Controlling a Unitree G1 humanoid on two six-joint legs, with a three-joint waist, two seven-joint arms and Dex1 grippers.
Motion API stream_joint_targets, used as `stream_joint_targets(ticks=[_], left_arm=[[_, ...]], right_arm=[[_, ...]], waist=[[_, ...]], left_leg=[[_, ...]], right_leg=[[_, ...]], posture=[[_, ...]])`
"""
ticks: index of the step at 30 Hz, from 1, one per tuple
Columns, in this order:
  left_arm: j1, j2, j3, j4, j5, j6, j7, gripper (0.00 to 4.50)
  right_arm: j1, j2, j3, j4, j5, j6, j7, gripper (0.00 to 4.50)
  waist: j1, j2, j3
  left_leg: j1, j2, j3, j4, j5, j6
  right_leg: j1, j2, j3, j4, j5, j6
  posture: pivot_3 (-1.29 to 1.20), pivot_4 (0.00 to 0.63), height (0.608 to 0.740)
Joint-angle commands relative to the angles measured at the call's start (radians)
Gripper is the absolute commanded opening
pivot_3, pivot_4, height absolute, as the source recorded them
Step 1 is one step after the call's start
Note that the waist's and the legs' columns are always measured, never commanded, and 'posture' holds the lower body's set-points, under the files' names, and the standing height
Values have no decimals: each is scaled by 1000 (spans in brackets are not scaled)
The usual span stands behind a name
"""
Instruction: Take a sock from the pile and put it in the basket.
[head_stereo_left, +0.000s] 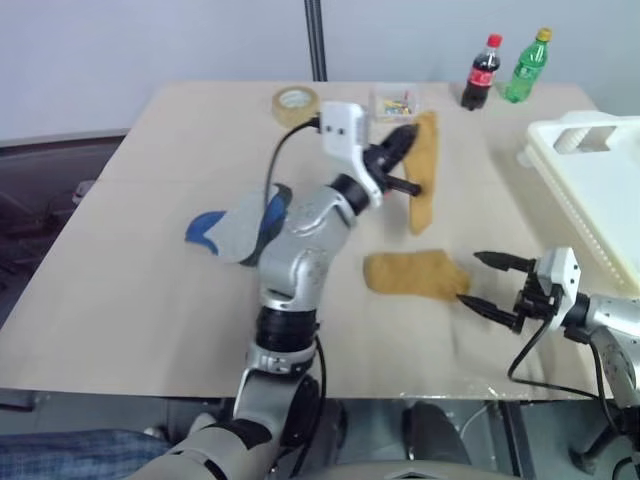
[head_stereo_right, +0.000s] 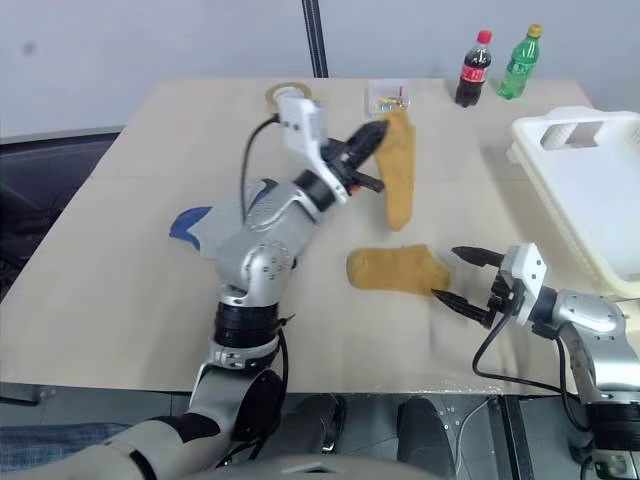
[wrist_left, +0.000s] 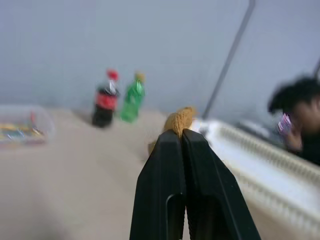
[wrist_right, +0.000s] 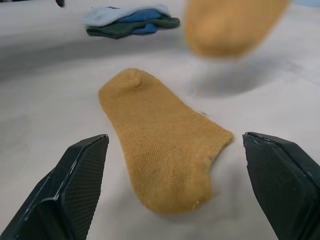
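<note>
Left eye view: the left gripper (head_stereo_left: 408, 152) is seen raised above the table (head_stereo_left: 120, 250), its two black fingers pressed together on the top edge of a mustard-yellow sock (head_stereo_left: 425, 175), which hangs down from them clear of the tabletop; in the left wrist view a tuft of the same yellow fabric is seen pinched at the closed fingertips (wrist_left: 182, 137), with the ribbed white wall of the basket (head_stereo_left: 600, 190) lying beyond; the basket is placed at the table's right edge, well apart from the held sock, and no sock can be seen in the part of it that shows; the right gripper (head_stereo_left: 492, 285) is held low over the table with its jaws spread wide and nothing between them, just beside a second yellow sock (head_stereo_left: 415, 273) that lies flat on the surface; the rest of the pile (head_stereo_left: 235, 230), blue and light-grey socks, is partly hidden behind the left arm; at the far edge a tape roll (head_stereo_left: 295, 103), a small clear box (head_stereo_left: 395, 102), a cola bottle (head_stereo_left: 482, 72) and a green bottle (head_stereo_left: 526, 65) are stood; the picking-up is judged done, since one sock is lifted and gripped; the carry across to the right, over the basket's rim, and the release there are judged still to be made
</note>
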Motion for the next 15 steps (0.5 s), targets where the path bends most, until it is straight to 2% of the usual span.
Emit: stream_joint_targets(ticks=[1,4,7,12,15], left_arm=[[155,66,49,3,41,10,62,114],[279,102,26,66,70,-3,53,114],[345,82,13,103,72,-45,56,114],[296,34,92,43,15,-164,83,114],[212,70,156,-22,-9,-255,81,114]], right_arm=[[-35,6,7,-12,2,-11,2,4500],[-62,21,24,-9,1,-5,-6,4500],[-80,36,40,-10,-3,0,-6,4500],[-81,32,38,4,-6,-6,-3,4500],[-67,29,31,-4,-6,-7,-8,4500]], waist=[[-2,-1,0],[-3,0,0],[11,-1,1],[21,-1,1],[15,-2,1]], left_leg=[[0,0,0,0,0,0],[0,0,0,1,0,0],[0,-1,-1,1,0,0],[-1,-1,-3,2,0,0],[-1,-1,-4,2,0,0]], right_leg=[[0,0,0,0,0,0],[0,1,0,0,0,0],[0,0,1,0,0,0],[1,-1,-2,0,0,0],[1,-1,-3,0,0,0]], posture=[[0,150,740],[0,150,740],[0,150,740],[0,150,740],[0,150,740]])
